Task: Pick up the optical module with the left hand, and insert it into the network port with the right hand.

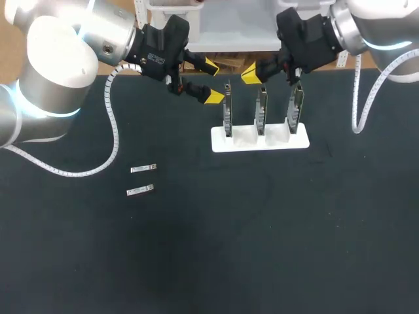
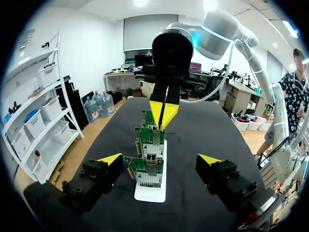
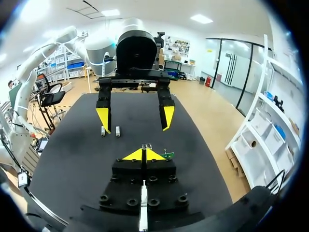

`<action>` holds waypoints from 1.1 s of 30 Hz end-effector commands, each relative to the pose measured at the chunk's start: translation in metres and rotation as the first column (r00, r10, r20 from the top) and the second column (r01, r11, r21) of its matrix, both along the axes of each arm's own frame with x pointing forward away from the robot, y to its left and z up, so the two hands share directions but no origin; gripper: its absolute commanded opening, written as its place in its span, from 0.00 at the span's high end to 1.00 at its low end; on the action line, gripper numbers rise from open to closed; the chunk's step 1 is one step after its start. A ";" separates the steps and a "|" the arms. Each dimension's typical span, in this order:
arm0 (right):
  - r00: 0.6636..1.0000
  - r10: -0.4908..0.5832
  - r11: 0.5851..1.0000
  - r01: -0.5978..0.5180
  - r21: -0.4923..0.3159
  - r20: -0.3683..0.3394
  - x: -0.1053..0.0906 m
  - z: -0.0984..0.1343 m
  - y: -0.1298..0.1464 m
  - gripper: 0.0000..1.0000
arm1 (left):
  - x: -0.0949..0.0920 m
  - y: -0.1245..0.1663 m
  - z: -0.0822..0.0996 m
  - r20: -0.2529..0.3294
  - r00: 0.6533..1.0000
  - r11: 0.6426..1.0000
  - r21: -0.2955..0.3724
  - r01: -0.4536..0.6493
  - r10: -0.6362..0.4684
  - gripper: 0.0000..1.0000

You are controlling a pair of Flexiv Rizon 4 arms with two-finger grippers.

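Because the black body of the right jaws fills the foreground of the right wrist view, the boards are almost wholly hidden there; only a green corner (image 3: 167, 155) shows just beside the yellow tips (image 3: 136, 155). In the head view the ports on the three boards (image 1: 260, 110) are too small to make out, and so is any detail on the two optical modules (image 1: 143, 169) (image 1: 139, 191).

The left jaws are spread wide and hold nothing. Their tips (image 2: 111, 158) stand either side of the row of boards as the left wrist view sees it, clear of them and hanging above the bench. The right jaws are pressed together, tip against tip (image 2: 157, 110), with nothing between them, poised by the tops of the near and middle boards.

The boards stand upright, one behind another, in a white holder (image 1: 298, 140) on the dark bench (image 1: 262, 248). Both modules lie flat on it, near each other and well apart from the holder, on the left arm's (image 1: 59, 59) side.
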State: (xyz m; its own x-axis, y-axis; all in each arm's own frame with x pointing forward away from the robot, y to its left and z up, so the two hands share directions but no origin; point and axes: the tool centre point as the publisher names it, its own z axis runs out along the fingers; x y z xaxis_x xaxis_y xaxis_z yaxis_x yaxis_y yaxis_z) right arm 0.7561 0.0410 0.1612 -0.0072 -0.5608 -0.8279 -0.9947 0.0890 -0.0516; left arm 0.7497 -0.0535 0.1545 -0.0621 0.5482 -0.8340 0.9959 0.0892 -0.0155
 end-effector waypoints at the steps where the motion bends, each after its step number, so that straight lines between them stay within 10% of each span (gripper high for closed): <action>1: 1.000 0.017 1.000 -0.017 0.004 -0.005 0.007 -0.002 0.006 1.00 | 0.002 -0.001 0.001 -0.003 1.000 1.000 0.006 0.001 -0.001 0.00; 33: 0.996 0.085 0.996 -0.086 -0.018 -0.023 0.012 -0.011 0.033 1.00 | 0.002 -0.001 0.001 -0.003 1.000 1.000 0.006 0.001 -0.001 0.00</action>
State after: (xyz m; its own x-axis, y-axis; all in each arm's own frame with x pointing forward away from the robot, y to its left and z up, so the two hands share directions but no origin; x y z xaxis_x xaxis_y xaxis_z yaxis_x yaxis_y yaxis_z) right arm 0.7670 0.0724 0.1506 0.0236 -0.5749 -0.8179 -0.9995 0.0036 -0.0313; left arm 0.7497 -0.0535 0.1545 -0.0621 0.5483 -0.8340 0.9959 0.0892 -0.0155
